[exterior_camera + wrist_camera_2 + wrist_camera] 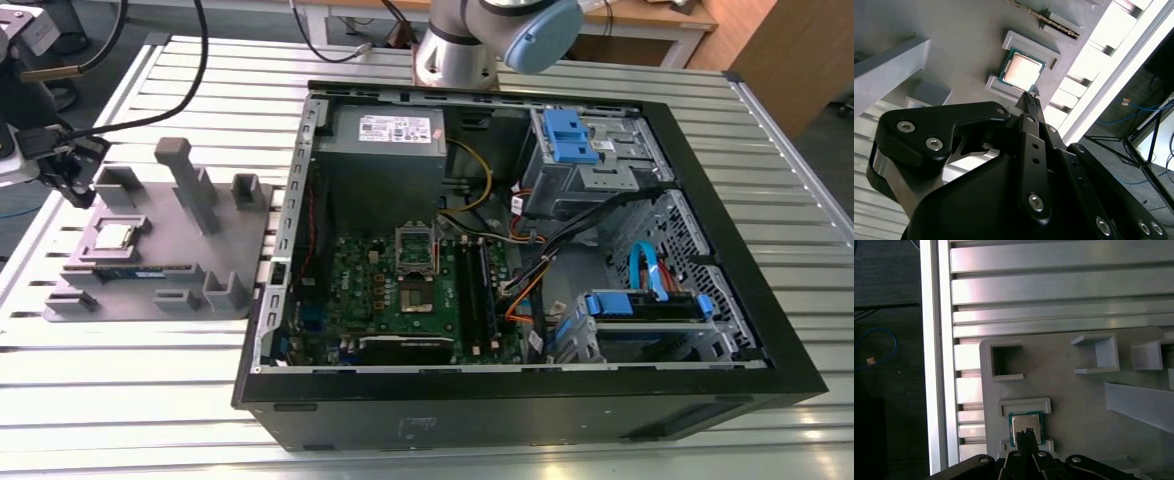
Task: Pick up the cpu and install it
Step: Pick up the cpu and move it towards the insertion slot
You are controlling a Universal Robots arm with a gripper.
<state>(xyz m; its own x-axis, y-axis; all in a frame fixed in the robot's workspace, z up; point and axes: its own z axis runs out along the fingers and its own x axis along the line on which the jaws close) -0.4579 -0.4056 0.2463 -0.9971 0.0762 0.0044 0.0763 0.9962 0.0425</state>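
The cpu (114, 236) lies flat in a square pocket of the grey holder plate (200, 250) at the exterior view's left, its silver top facing up. In both wrist views the cpu (1021, 71) (1025, 424) sits just beyond my fingertips. My gripper (1030, 97) (1028, 432) hangs above it with its thin fingers pressed together, holding nothing. In the exterior view the gripper (74, 185) is over the plate's far left corner. The socket frame (416, 262) stands on the green motherboard inside the open computer case.
A green memory stick (134, 270) lies in a slot next to the cpu. Grey posts (180, 175) rise from the holder plate. The black case (534, 400) has cables, blue drive bays (574, 135) and a power supply (387, 130). The slatted metal table (134, 380) lies all around.
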